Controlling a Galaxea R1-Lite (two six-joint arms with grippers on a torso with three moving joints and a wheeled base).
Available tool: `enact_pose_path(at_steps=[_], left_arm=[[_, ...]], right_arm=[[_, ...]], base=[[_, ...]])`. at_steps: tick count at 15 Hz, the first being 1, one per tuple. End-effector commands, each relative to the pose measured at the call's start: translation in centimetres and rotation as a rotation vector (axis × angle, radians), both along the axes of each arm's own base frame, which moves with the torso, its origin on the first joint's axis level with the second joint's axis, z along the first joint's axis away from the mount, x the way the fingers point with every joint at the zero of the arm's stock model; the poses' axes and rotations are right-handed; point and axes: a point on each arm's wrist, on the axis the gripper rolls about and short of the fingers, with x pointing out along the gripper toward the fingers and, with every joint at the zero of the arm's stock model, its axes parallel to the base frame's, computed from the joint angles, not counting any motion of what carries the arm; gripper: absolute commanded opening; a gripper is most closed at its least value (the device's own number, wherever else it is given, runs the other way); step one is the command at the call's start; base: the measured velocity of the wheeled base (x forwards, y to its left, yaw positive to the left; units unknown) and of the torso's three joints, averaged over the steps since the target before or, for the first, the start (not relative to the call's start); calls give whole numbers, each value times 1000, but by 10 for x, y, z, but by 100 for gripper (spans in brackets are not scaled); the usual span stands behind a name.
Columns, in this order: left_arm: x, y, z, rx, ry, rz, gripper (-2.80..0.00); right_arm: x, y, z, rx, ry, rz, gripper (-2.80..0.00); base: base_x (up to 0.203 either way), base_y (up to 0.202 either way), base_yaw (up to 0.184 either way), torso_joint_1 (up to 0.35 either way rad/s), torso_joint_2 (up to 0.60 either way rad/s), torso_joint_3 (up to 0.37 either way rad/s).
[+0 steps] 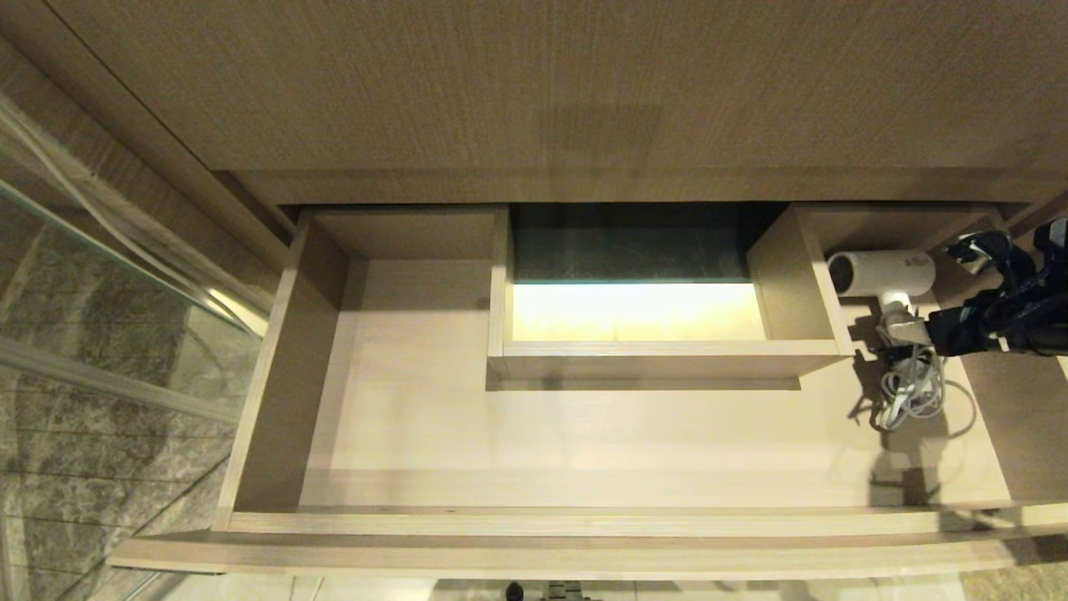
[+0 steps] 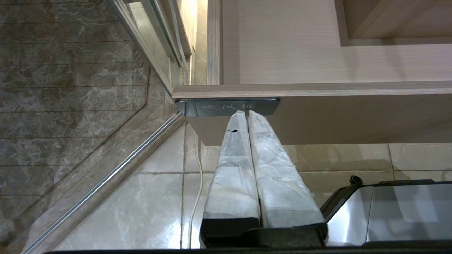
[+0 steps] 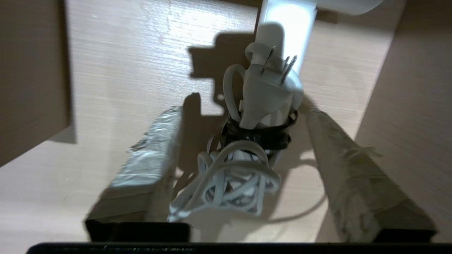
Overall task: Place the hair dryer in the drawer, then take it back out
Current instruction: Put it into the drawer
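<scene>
The pale wood drawer (image 1: 584,522) is pulled out. The white hair dryer (image 1: 884,274) lies on the drawer floor in the right rear corner, its handle (image 3: 286,28) pointing toward the front. Its coiled white cord (image 3: 233,180), tied with a black strap, and its plug (image 3: 268,91) lie just in front of the handle. My right gripper (image 3: 242,111) reaches in from the right and is open, one finger on each side of the cord bundle with a gap showing on both sides. My left gripper (image 2: 246,113) is shut and empty, below the drawer front (image 2: 317,116).
A boxed cut-out (image 1: 659,359) stands mid-rear in the drawer, left of the hair dryer. The drawer's right wall (image 1: 1030,434) is close to my right arm. A glass panel (image 1: 100,275) stands at the left. The robot base (image 2: 388,211) is on the tiled floor.
</scene>
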Motion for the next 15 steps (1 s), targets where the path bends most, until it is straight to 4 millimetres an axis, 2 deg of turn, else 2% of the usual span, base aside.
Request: enact_pose_path(at_steps=[1, 2, 3, 7, 11, 13, 15], left_arm=[[0, 0, 0, 0, -1, 1, -280], [0, 0, 0, 0, -1, -1, -280], [0, 0, 0, 0, -1, 1, -280], [0, 0, 0, 0, -1, 1, -280], [0, 0, 0, 0, -1, 0, -280], [0, 0, 0, 0, -1, 1, -280], [0, 0, 0, 0, -1, 1, -280]], right_arm=[[-24, 5, 35, -29, -67, -9, 0], [-36, 8, 44, -28, -64, -16, 0], [-47, 11, 48, -24, -57, -20, -280], [-105, 35, 71, -2, -8, -20, -280], [-153, 55, 77, -16, -13, -26, -280], [-177, 64, 73, -42, 8, -54, -280], [-202, 72, 58, -78, 132, -65, -280]], base=[[0, 0, 0, 0, 0, 0], [0, 0, 0, 0, 0, 0], [0, 0, 0, 0, 0, 0], [0, 0, 0, 0, 0, 0], [0, 0, 0, 0, 0, 0], [0, 0, 0, 0, 0, 0], [0, 0, 0, 0, 0, 0]])
